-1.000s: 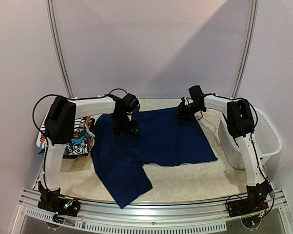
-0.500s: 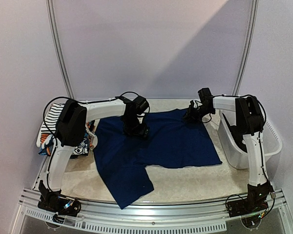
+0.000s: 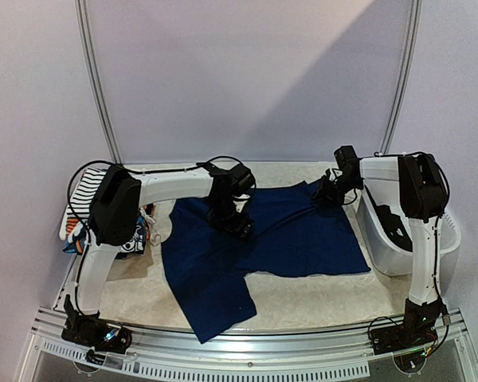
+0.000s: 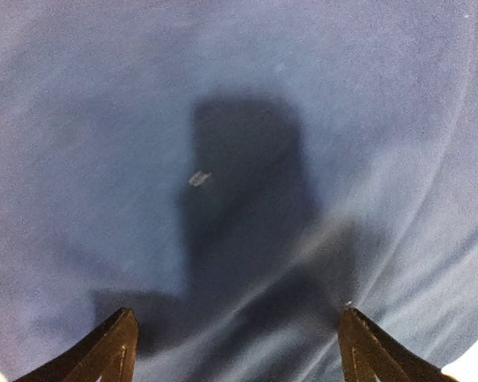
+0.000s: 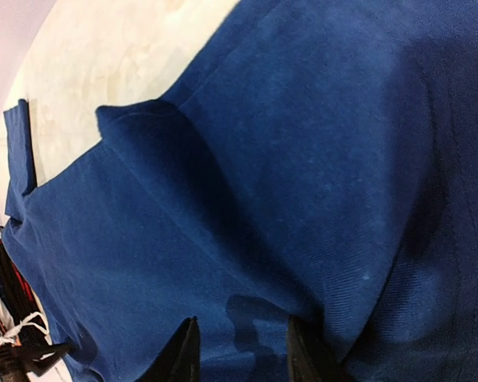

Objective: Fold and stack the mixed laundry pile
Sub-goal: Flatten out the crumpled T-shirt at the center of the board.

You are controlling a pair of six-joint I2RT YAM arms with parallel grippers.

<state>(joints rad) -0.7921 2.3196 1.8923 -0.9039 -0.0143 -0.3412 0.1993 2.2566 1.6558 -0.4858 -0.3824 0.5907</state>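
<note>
1. Step in hand: laying out the navy garment (image 3: 279,235) for folding. No fold made in it yet, but other pieces are already folded and the tub is nearly empty, so the task looks late.
2. Navy garment lies flat across the middle of the counter (image 3: 319,298), from near the far edge down to the near edge. One leg-like flap runs toward the near-left corner.
3. Left claw (image 3: 237,223) sits over the garment's far-middle part. In the wrist view the left claw (image 4: 237,318) is spread wide with its tips down at the cloth and nothing between them. Cannot tell if it presses.
4. Right claw (image 3: 328,195) is at the garment's far-right corner, close to the white tub (image 3: 442,239) at the counter's right edge. In the wrist view the right claw (image 5: 240,330) is narrow, and the cloth tents up into it. I read this as a pinch on the navy garment.
5. Folded stack is at the left edge: striped piece (image 3: 84,191) and cartoon-print piece (image 3: 127,239). Left to fold is a dark piece in the white tub.
6. Next move, my guess: get the cloth smooth and square, then have the left claw take an edge. The left claw needs to close on a single layer at a corner matching the right one. Risk is dragging wrinkles in.
</note>
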